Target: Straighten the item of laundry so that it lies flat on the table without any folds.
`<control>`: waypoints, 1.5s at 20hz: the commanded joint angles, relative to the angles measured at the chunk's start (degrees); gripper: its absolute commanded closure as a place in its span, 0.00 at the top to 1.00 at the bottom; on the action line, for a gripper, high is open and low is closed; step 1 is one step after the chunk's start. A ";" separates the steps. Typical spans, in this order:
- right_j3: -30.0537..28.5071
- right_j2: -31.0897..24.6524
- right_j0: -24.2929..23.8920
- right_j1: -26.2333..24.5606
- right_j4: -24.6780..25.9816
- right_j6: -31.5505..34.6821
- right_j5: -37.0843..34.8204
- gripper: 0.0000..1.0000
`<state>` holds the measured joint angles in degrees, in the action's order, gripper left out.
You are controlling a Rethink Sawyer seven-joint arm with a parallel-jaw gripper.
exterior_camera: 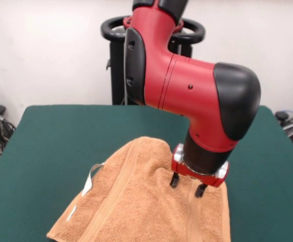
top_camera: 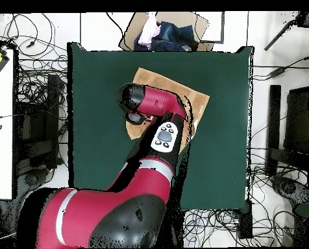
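The end effector [exterior_camera: 187, 184] hung over the towel [exterior_camera: 136, 206], its fingers fully parted, gripping nothing. The towel lay rumpled toward 6 o'clock on the tabletop [exterior_camera: 60, 136]. No grasp seemed in hand; next, pinching a raised fold.

Bare worktop [exterior_camera: 50, 136] lies open on both sides of the towel [exterior_camera: 136, 201]; only the arm [exterior_camera: 186, 85] overhangs it.

We see the towel [exterior_camera: 146, 206] lying on the table [exterior_camera: 50, 146], directly beneath the jaws; the gripper [exterior_camera: 187, 185] stands over its raised fold; the tag [exterior_camera: 90, 182] lies well off to one side.
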<state>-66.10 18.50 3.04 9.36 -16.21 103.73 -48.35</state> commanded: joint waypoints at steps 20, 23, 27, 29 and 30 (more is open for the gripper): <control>-6.95 -2.93 0.30 -2.25 -0.96 15.08 9.91 0.00; -6.96 -3.65 -0.31 -2.22 -1.29 14.35 9.17 0.00; -7.05 -4.03 -0.62 -2.12 -1.22 13.63 9.07 0.00; -6.97 -4.03 -0.62 -2.15 -1.24 13.60 8.77 0.00; -6.80 -4.00 -0.64 -2.23 -1.21 13.54 8.49 0.00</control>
<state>-66.88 18.50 3.04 9.21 -16.20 103.73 -43.48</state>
